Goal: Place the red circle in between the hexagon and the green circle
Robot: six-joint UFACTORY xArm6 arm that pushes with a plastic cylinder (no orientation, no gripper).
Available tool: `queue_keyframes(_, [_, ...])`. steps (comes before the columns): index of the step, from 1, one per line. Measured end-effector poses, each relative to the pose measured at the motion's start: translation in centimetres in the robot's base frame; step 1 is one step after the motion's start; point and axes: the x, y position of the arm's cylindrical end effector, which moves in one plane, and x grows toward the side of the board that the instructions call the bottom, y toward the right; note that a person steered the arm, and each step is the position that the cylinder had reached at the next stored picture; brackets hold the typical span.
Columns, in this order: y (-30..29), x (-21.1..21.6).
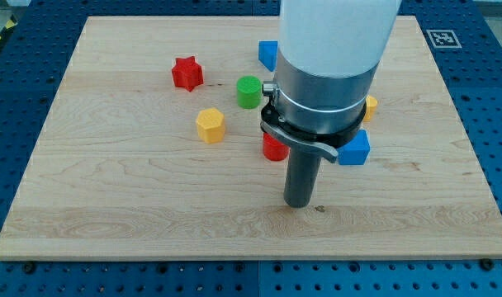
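Note:
The red circle (pixel 273 150) lies near the board's middle, half hidden behind the arm's collar. The yellow hexagon (pixel 210 125) sits to its left. The green circle (pixel 248 91) stands above and between them. My tip (pixel 299 203) rests on the board just below and to the right of the red circle, apart from it.
A red star (pixel 187 73) lies at the upper left. A blue block (pixel 268 54) sits at the top beside the arm. A blue cube (pixel 355 148) lies right of the rod. A yellow block (pixel 371 106) peeks out behind the arm. The wooden board (pixel 111 206) has blue table around it.

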Motion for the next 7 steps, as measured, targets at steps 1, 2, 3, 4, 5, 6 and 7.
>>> queue_keyframes(1, [1.5, -1.5])
queue_keyframes(2, [1.7, -3.0])
queue_keyframes(3, [0.8, -3.6])
queue_keyframes(4, [0.5, -5.3])
queue_keyframes(5, [-0.2, -6.4])
queue_keyframes(6, [-1.2, -6.7])
queue_keyframes(7, [-2.0, -6.8])
